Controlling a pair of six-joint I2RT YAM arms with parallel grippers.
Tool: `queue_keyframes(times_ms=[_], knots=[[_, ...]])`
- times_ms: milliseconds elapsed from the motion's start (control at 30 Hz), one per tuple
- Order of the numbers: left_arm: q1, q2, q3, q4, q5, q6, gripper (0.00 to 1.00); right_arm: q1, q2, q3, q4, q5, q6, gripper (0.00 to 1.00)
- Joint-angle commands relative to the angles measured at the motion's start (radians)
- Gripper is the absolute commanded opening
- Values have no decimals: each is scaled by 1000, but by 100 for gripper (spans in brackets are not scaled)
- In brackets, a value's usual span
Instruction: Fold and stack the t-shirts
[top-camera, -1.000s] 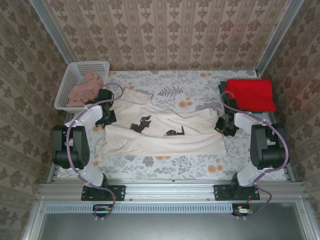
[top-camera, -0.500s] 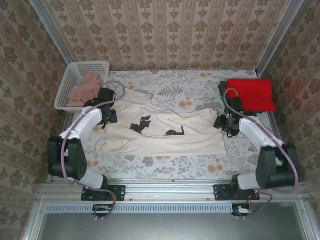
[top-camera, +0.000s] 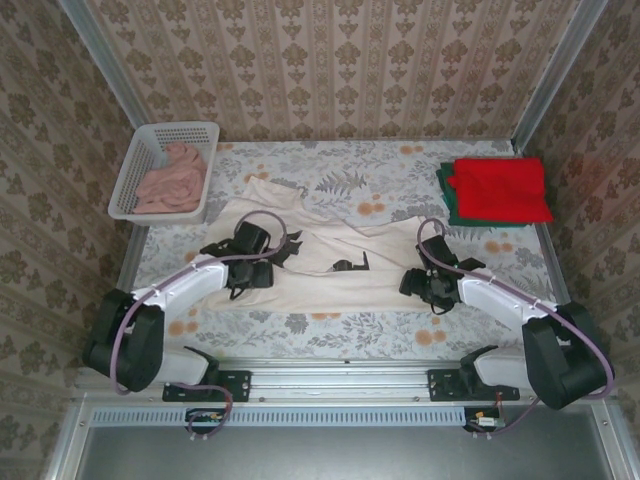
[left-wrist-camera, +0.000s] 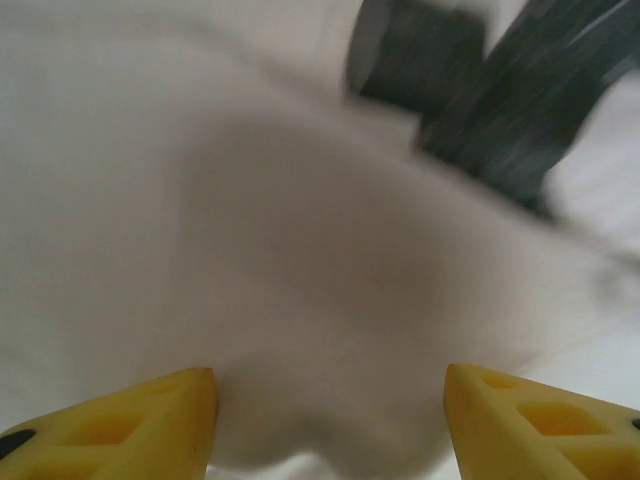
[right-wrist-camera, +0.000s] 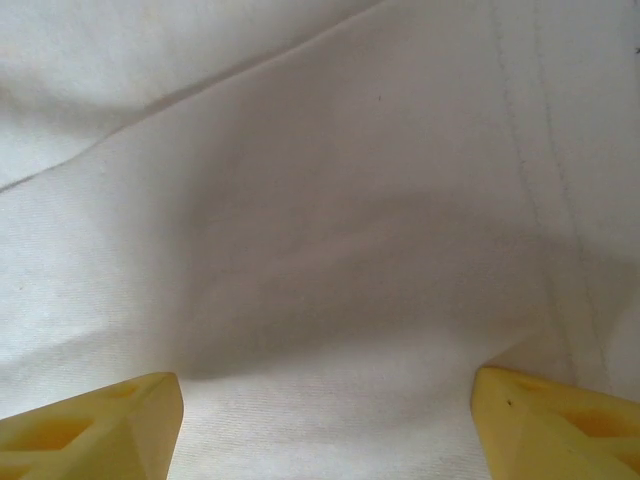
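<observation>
Patterned beige wallpaper (top-camera: 330, 60) closes in a table (top-camera: 330, 328) covered with a floral cloth, seen from above. At the far left corner stands a white lattice basket (top-camera: 125, 195) with a crumpled pink cloth (top-camera: 170, 180) inside.

At the far right, the red t-shirt (top-camera: 500, 188) lies folded on top of the dark green t-shirt (top-camera: 446, 205), whose edge shows along the left side of the red one. The cream-white t-shirt (top-camera: 340, 290) stretches across the middle of the table as a long, loosely folded band, with a dark print (top-camera: 350, 265) showing near its centre.

The left gripper (top-camera: 243, 275) hangs over the left part of the cream shirt. In its wrist view, its yellow fingertips (left-wrist-camera: 150, 425) stand well apart above blurred cream cloth and pinch nothing. The right gripper (top-camera: 420, 285) hangs over the shirt's right part near the front edge. Its fingertips (right-wrist-camera: 90, 425) are likewise spread wide over smooth cream fabric, with nothing between them.

The step in hand appears to be folding the cream shirt, the last one not yet on the pile. Two shirts seem finished.

The next move probably calls for each gripper to drop onto the cloth and pinch a fresh hold, so the band can be folded across into a compact packet. The cloth is soft, so layers may slip or bunch as they are gathered.
</observation>
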Motion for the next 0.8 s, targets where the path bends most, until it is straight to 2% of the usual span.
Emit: queue_keyframes(times_ms=[0,267,367,467,567,633,700,767], knots=[[26,-33,-32,-42,-44,-73,63,-22,-23,-33,-13,35,51,79],[186,-90,-115,-92,-22,-87,64,-27,-89,-41,-80,90,65,80],[196,-108,-125,-106,-10,-89,64,-30,-113,-11,-119,108,31,80],[196,-134,-114,-143,-28,-91,64,-31,-150,28,-97,67,-7,82],[196,-182,-55,-188,-44,-75,64,-34,-148,97,-71,34,-64,84],[190,-198,18,-202,-59,-54,65,-42,-101,176,-82,57,-104,86],[188,-182,111,-189,-72,-23,67,-68,-37,256,-86,70,-147,86],[192,-108,213,-136,-81,25,73,-119,42,333,-83,70,-179,86]])
